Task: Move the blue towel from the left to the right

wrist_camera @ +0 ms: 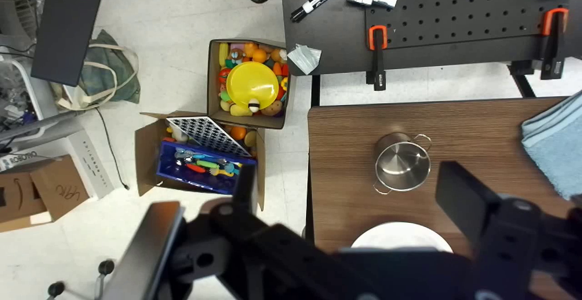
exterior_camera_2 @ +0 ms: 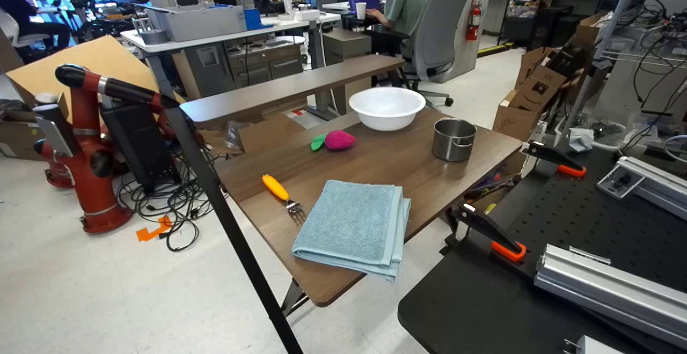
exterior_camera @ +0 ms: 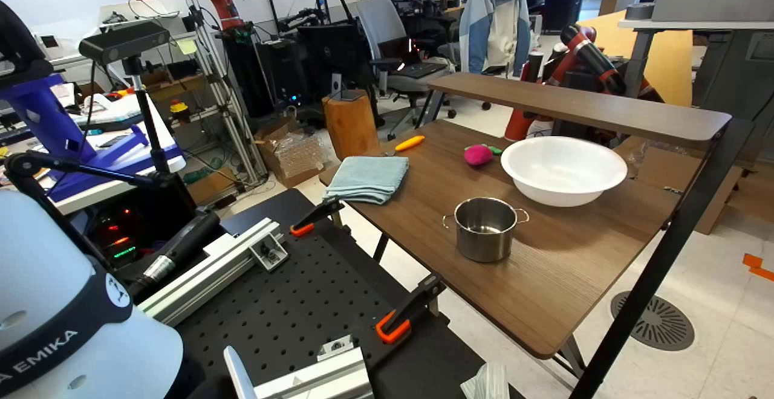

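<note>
From the wrist view I read the fingers [wrist_camera: 466,200] as wide apart, with nothing held. Beyond them I look down on the table [wrist_camera: 345,163], the metal pot [wrist_camera: 402,166] and part of the white bowl [wrist_camera: 400,235]. The blue towel [wrist_camera: 557,143] is cut off at the right border, to the side of the fingers, so I judge that I am at the reach, the grasp not yet made.

In an exterior view the towel [exterior_camera: 370,178] lies folded at the left end of the table as the arm [exterior_camera: 130,350] faces it, with the pot and bowl toward the right end. The fingers are out of sight here.

In an exterior view the towel [exterior_camera_2: 351,225] partly overhangs the edge facing the black bench [exterior_camera_2: 461,311], and an orange-handled fork [exterior_camera_2: 279,192] lies just beside it. No fingers show here either. My next move, I think, is to swing left, come down over the cloth and pinch a good thickness of its folds without dragging the fork along; then the carry to the right needs enough height to pass the pot.
</note>
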Robot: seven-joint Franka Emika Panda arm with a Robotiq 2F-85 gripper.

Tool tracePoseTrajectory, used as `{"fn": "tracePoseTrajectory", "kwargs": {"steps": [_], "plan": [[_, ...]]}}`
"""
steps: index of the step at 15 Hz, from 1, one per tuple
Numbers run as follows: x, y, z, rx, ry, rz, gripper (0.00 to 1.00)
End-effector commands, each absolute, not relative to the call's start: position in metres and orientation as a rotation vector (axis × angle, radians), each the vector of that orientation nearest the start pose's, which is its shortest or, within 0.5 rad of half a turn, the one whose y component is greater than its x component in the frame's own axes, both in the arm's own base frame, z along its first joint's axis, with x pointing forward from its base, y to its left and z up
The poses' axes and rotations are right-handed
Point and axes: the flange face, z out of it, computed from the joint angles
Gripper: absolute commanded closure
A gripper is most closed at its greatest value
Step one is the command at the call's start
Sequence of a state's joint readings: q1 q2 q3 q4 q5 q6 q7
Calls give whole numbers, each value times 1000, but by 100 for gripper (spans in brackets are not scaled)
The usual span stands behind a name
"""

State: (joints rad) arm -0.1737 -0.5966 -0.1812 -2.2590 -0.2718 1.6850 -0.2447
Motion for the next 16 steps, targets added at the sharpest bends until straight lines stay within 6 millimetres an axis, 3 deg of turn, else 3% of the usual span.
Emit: {"fn": "tracePoseTrajectory", "kwargs": {"steps": [1, 10, 13, 16], "plan": [[338, -167, 580, -3306, 85, 54, 0], [341, -165, 576, -3293, 70, 31, 0], [360, -147, 560, -3266, 36, 24, 0], [383, -113, 538, -3215, -41, -92, 0]]}}
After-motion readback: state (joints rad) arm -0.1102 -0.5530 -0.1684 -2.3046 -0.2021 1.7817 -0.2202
